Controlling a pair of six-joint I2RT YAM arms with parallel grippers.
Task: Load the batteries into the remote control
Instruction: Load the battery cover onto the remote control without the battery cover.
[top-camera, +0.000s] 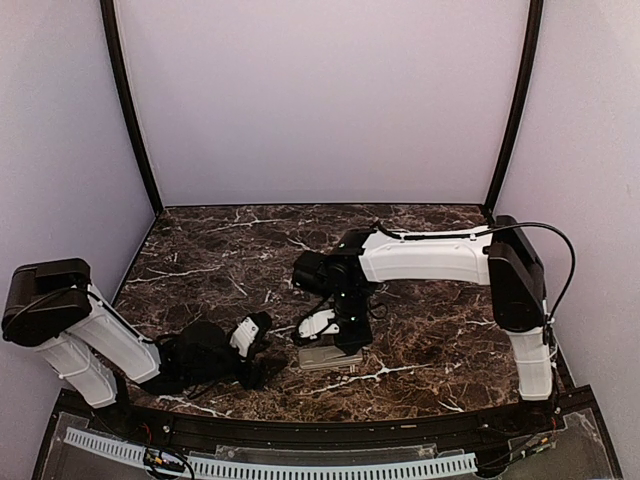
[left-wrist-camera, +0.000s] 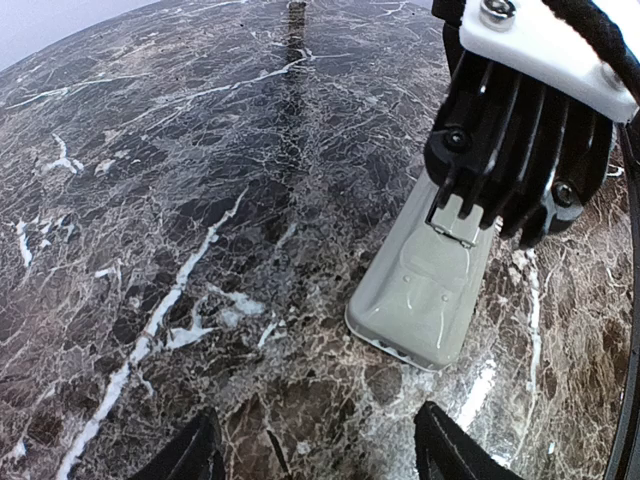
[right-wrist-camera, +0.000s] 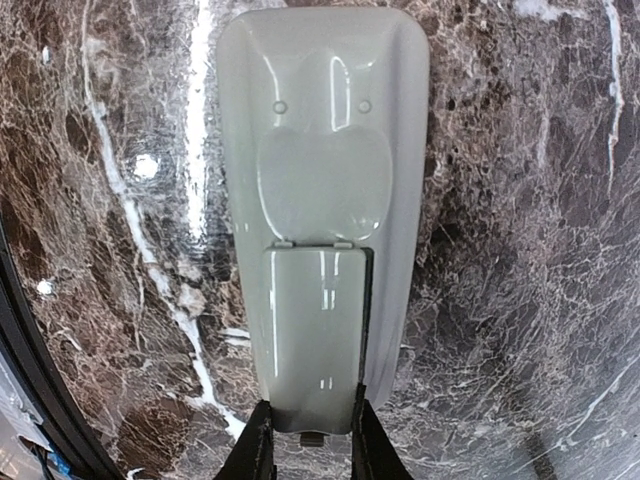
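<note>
Two pincers are at work over the dark marble surface (left-wrist-camera: 150, 200), though only one has anything in its grip. The remote control (right-wrist-camera: 322, 130) lies face down near the middle of the surface with its grey-beige back upward, so the battery bay can be reached from above. The right pincer (right-wrist-camera: 312, 442) comes straight down on one end of the remote. Its jaws are drawn to a narrow gap and pressed against both long edges of the battery cover (right-wrist-camera: 315, 320). The cover sits slightly skewed, with a dark slit along one side, so it is probably not latched. I judge the grip serves to slide or lift it, though which I cannot tell. The left pincer (left-wrist-camera: 320, 445) hovers low near the remote's opposite end, jaws spread wide with nothing between them, likely placed to steady the body or receive a part. No batteries show in any view, and whether they lie under the cover is hidden
</note>
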